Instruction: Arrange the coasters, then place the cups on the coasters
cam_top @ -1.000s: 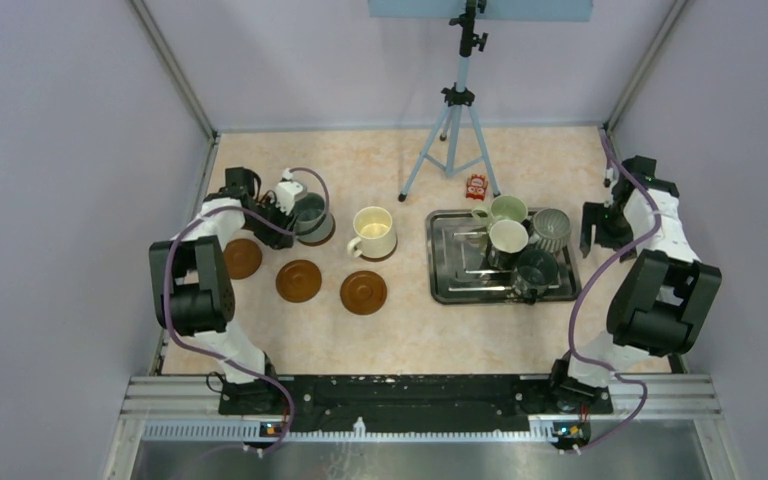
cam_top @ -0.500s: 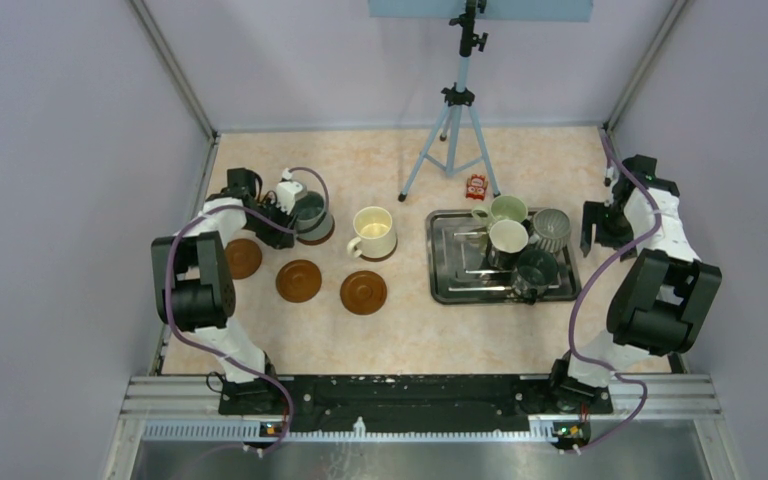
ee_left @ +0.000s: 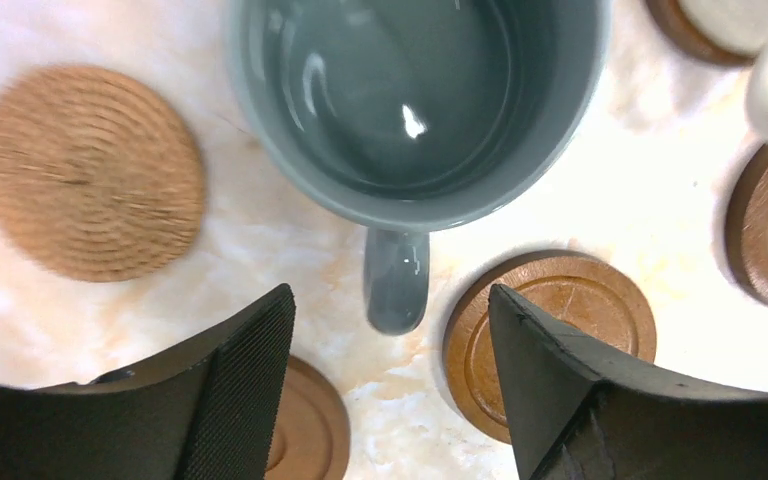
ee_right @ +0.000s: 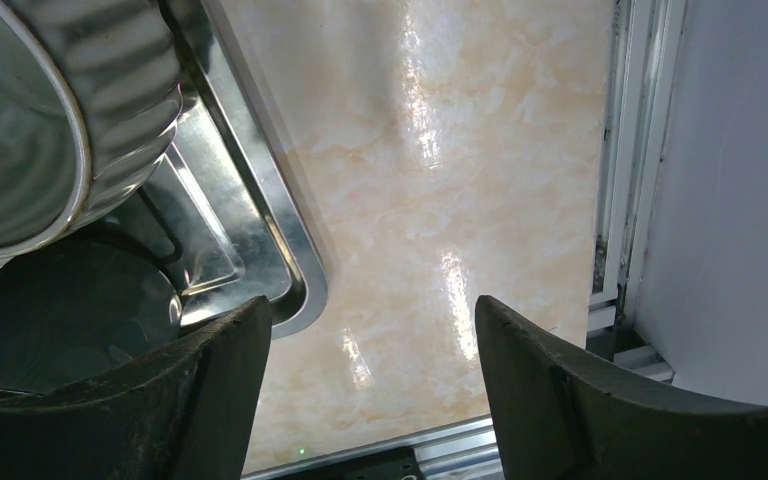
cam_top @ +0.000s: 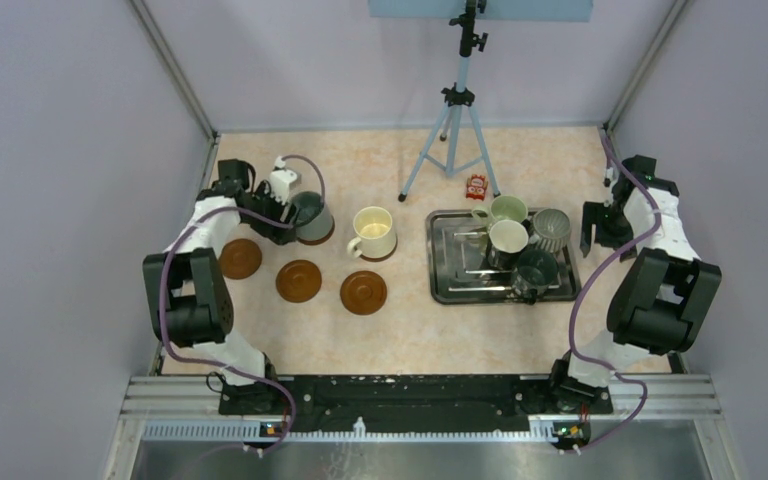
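Progress, by my reckoning, is about a third. From above, 5 coasters [cam_top: 298, 281] show in a loose cluster on the left half of the table [cam_top: 410, 340]. The left wrist view adds a paler, blurred 6th coaster [ee_left: 88, 172] on the far side of the grey-blue mug [cam_top: 310, 215]. 2 cups are seated: the grey-blue mug on the far-left coaster and the cream mug [cam_top: 373, 232] on the coaster just to its right. 3 coasters lie bare in a row nearer the arms. The left gripper [ee_left: 390, 295] hangs over the grey-blue mug's handle with its jaws wide apart, 1 on either side, gripping nothing. The right gripper [ee_right: 370, 300] is also spread open and empty, over the bare table just right of the tray, beside the ribbed mug [cam_top: 550, 228]. 4 cups are left to move: the green mug [cam_top: 507, 210], white mug [cam_top: 506, 240], ribbed mug and dark mug [cam_top: 537, 268], packed close together on the tray. That crowding leaves little room for a finger, I'd judge. A tripod [cam_top: 452, 130] stands just behind the tray with a small red packet [cam_top: 476, 185] at its foot. The cream mug sits between the tray and the bare coasters.
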`<state>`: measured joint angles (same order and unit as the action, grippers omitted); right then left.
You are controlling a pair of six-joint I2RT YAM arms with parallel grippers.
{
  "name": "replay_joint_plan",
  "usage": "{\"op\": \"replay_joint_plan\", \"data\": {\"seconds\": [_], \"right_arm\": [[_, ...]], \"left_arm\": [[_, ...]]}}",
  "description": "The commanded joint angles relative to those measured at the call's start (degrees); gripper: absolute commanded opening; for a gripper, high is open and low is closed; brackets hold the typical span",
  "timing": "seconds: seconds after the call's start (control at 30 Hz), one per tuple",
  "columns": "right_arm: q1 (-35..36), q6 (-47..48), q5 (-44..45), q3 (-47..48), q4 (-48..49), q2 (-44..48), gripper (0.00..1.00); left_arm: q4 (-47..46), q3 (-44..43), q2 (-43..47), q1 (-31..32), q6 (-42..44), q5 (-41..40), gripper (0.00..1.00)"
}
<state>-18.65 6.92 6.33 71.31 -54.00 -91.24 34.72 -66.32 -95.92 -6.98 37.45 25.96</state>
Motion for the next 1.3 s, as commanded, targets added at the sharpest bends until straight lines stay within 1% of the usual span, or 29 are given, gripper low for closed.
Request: {"op": "replay_joint_plan", "data": {"seconds": [0.0, 0.07, 0.1, 0.17, 0.23, 0.33, 0.4, 0.5, 0.6, 0.8, 1.03, 1.27], "right_arm": [[-0.3, 0.0, -0.4, 2.5, 0.3, 0.3, 0.74], [-0.3, 0.1, -0.6, 2.5, 0.4, 0.4, 0.74], [-0.3, 0.0, -0.7, 2.5, 0.5, 0.5, 0.74], [-0.3, 0.0, -0.8, 2.5, 0.8, 0.7, 0.74], [-0.3, 0.0, -1.0, 2.5, 0.8, 0.6, 0.74], [-0.3, 0.0, -1.2, 2.5, 0.7, 0.6, 0.74], [-0.3, 0.0, -1.4, 2.4, 0.7, 0.9, 0.74], [-0.3, 0.0, -1.4, 1.8, 0.9, 1.4, 0.74], [-0.3, 0.0, -1.5, 1.6, 0.8, 1.4, 0.74], [-0.3, -0.1, -1.5, 1.1, 0.9, 1.8, 0.74], [-0.3, -0.2, -1.0, 0.5, 0.9, 2.5, 0.74], [-0.3, -0.1, -0.4, -0.2, 0.9, 3.2, 0.74]], "left_arm": [[-0.3, -6.1, 8.2, -0.2, -1.2, 3.7, 0.77], [1.9, -8.6, 9.8, 1.4, 0.4, 6.3, 0.77], [3.6, -9.4, 10.4, 3.4, 2.0, 6.4, 0.77], [7.6, -9.9, 10.8, 9.2, 3.3, 4.4, 0.77], [10.3, -8.8, 10.9, 15.1, 1.5, 1.0, 0.76], [7.6, -4.3, 12.4, 20.7, -4.3, -2.6, 0.73], [4.4, -1.1, 13.8, 22.8, -7.2, -4.8, 0.71], [0.0, 3.3, 15.3, 25.3, -9.2, -6.4, 0.7], [-2.3, 6.0, 14.6, 26.9, -10.7, -8.1, 0.68], [-4.9, 6.8, 10.5, 28.0, -15.4, -9.1, 0.63], [-10.6, 7.3, 7.0, 29.3, -17.9, -12.2, 0.54], [-13.7, 8.7, 6.7, 29.8, -18.6, -15.1, 0.44]]}}
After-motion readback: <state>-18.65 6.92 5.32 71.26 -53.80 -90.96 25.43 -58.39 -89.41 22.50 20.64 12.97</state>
